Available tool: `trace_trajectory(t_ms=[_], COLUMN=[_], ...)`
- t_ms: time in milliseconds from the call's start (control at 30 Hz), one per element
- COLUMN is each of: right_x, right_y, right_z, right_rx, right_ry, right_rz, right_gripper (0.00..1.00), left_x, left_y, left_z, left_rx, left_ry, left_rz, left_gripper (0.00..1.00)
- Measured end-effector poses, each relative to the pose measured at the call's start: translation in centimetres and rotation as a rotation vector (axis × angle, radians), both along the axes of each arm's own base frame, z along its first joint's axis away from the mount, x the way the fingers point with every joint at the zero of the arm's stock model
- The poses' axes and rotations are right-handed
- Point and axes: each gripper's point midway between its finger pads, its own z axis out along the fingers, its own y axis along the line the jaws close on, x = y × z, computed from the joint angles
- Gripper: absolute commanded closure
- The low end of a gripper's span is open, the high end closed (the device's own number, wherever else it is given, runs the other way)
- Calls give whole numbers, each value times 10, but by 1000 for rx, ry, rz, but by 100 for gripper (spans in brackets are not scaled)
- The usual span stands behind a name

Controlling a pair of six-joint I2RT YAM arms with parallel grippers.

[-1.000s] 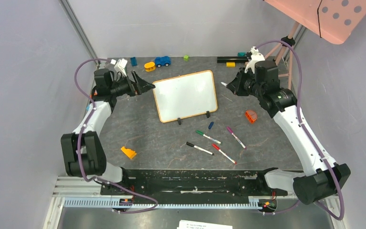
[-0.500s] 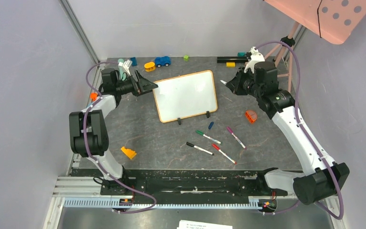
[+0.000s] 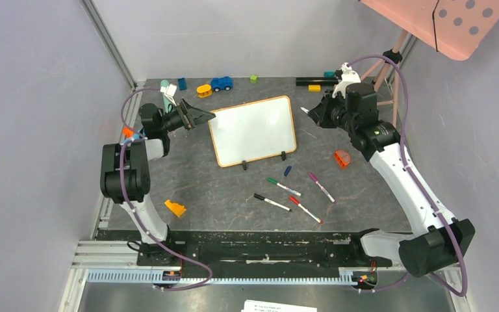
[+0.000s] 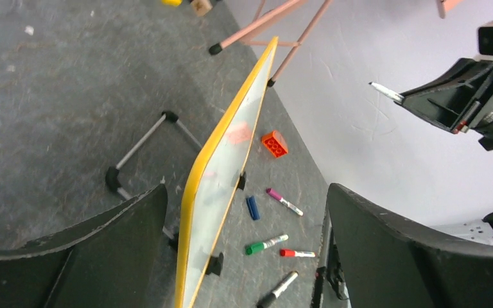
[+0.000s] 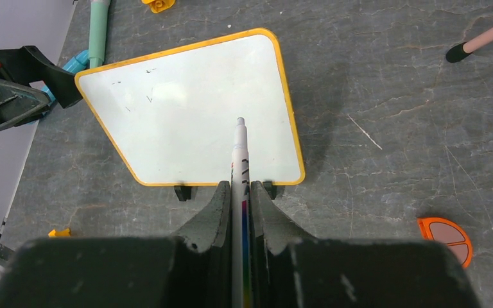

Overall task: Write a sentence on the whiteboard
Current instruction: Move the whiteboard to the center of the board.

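Observation:
The whiteboard [image 3: 252, 130], white with a thin orange frame, leans on a wire stand mid-table, its two black clip feet toward me. My left gripper [image 3: 203, 117] is open at the board's left edge. In the left wrist view that yellow edge [image 4: 221, 167] runs between my wide-apart fingers [image 4: 103, 250]; I cannot tell if they touch it. My right gripper [image 3: 316, 114] hovers off the board's right edge, shut on a marker [image 5: 239, 167] whose tip points over the whiteboard [image 5: 186, 109]. The sentence is out of view: the white face carries only a few faint specks [image 5: 149, 97].
Loose markers lie in front of the board: green [image 3: 282, 186], black [image 3: 271, 202], red [image 3: 305, 209], purple [image 3: 321, 186], plus a blue cap [image 3: 288, 171]. An orange piece [image 3: 342, 158] sits right, an orange wedge [image 3: 175, 208] front left. Toys line the back edge. A pink dotted panel [image 3: 455, 19] stands back right.
My left arm has folded in, its elbow swinging up and right, while its open gripper stayed at the board's left edge. The right arm with the marker barely shifted.

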Motion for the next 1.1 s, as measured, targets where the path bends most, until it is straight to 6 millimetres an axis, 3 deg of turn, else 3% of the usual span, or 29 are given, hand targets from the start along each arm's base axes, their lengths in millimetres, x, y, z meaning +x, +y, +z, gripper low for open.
trace_trajectory(t_ms=[267,600,733,767,933,1100], right_x=[5,7,8,9,10,11], right_y=[2,3,4,4,5,5], right_z=[2,-5,-4,-4,-7,-8], right_rx=[8,13,23,24,29,32], right_ry=[-15,-4,-7,-7,3,8], right_rz=[-2,-5,-9,-9,-13,-15], right_gripper=[100,100,100,100,100,100], left_x=[8,-4,-7,-8,-6,-3], left_y=[-4,-7,-8,-8,-8,-8], left_z=[5,7,-4,-8,-25,-24], left_rx=[-93,-79,-69,-68,-73,-69], left_ry=[-136,-207,-195,-188,-144,-157], left_rz=[-62,-129,-159,-165,-170,-171], left_gripper=[3,16,18,20,54,68])
